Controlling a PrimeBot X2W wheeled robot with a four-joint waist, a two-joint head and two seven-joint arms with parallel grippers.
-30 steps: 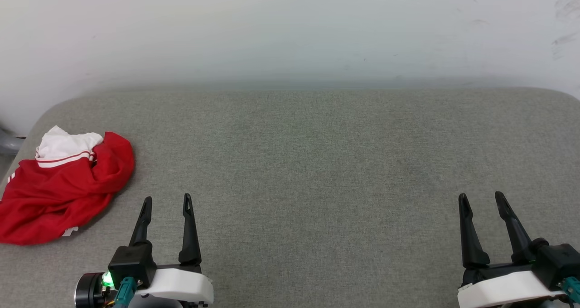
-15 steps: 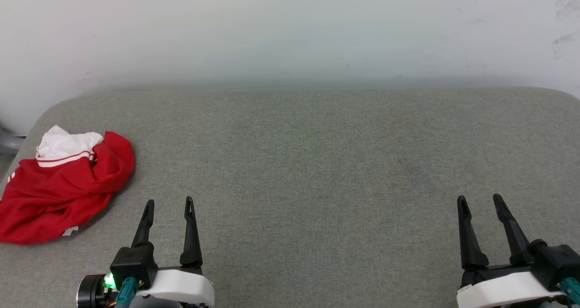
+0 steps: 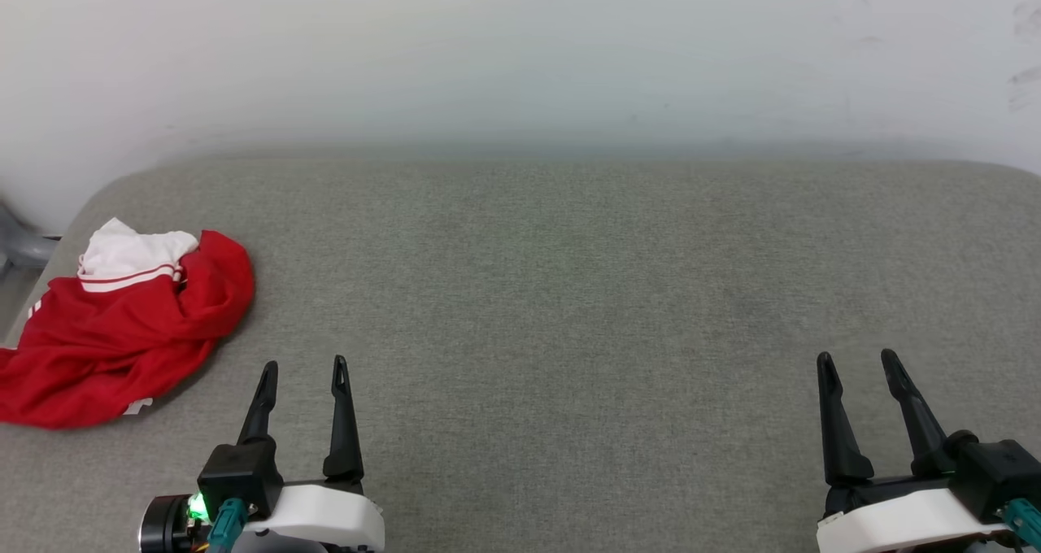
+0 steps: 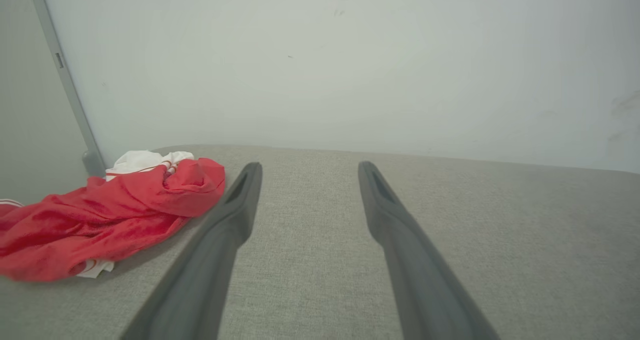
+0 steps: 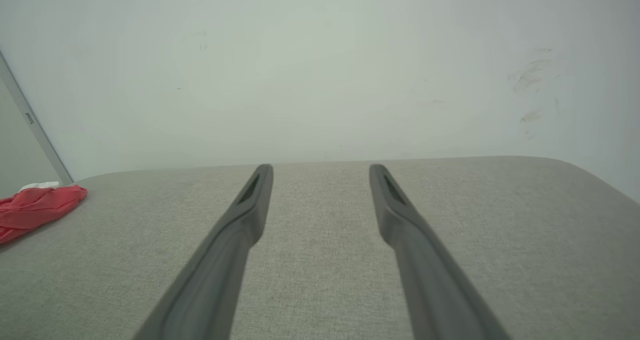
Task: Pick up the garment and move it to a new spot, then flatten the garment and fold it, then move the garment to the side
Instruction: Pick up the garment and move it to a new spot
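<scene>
item: garment, red with a white sleeve and red-striped trim, is lying crumpled in a heap at the left end of the grey padded surface, its red cloth reaching that surface's left edge
item: left gripper is hovering over the near left part of the padded surface, its two dark fingers standing spread apart and pinching nothing; the garment is sitting to its left and a little farther back, near the fingertips but not touching them
item: right gripper is hovering over the near right part of the padded surface, fingers likewise spread and holding nothing, well apart from the garment
item: pale wall is rising behind the padded surface's far edge
</scene>
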